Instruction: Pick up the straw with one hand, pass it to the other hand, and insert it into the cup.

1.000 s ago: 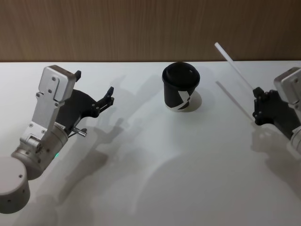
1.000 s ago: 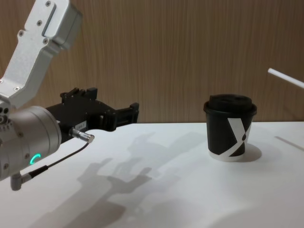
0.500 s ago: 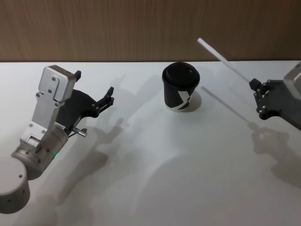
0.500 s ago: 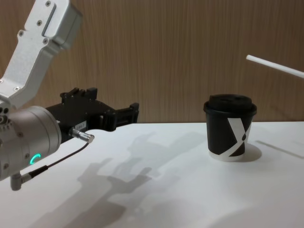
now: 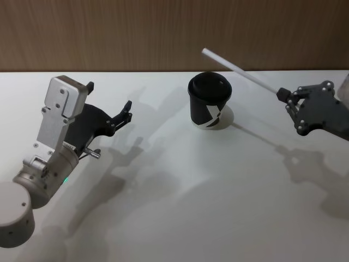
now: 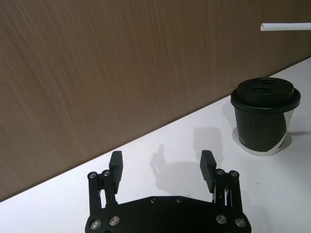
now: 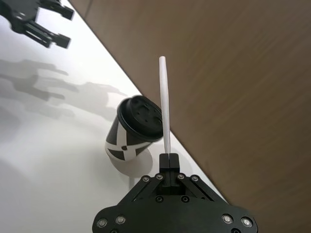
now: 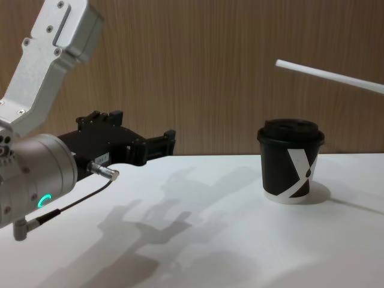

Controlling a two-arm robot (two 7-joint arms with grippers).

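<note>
Straw [image 5: 237, 69] aimed at ten o'clock above lidded cup [image 5: 210, 103], right gripper [image 5: 283, 95] at three o'clock pinching its end, left gripper [image 5: 109, 95] at nine o'clock spread wide, empty.

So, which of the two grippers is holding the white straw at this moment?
The right gripper: it is shut on one end of the straw, which points up in the air. The left gripper is open and empty.

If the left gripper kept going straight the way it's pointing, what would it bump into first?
Probably the wooden wall. The open left gripper points across the table at it. The cup sits off to the right, out of that line, though depth is hard to judge.
</note>
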